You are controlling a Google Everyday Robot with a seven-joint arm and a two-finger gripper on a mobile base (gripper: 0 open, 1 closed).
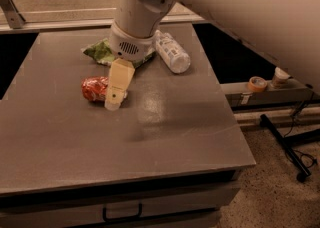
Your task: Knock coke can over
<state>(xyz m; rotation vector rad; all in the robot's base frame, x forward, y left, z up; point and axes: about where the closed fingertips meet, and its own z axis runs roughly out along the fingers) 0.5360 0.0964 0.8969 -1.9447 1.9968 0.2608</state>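
The red coke can (95, 88) lies on its side on the grey table (150, 137), left of centre. My gripper (116, 98) hangs from the white arm right beside the can's right end, and its cream finger (119, 84) covers that end. Whether finger and can touch does not show.
A green crinkled chip bag (102, 52) lies behind the can, partly under my wrist. A white plastic bottle (171, 52) lies on its side at the back right. A tape roll (257, 83) and a small container (280, 76) sit on a ledge right of the table.
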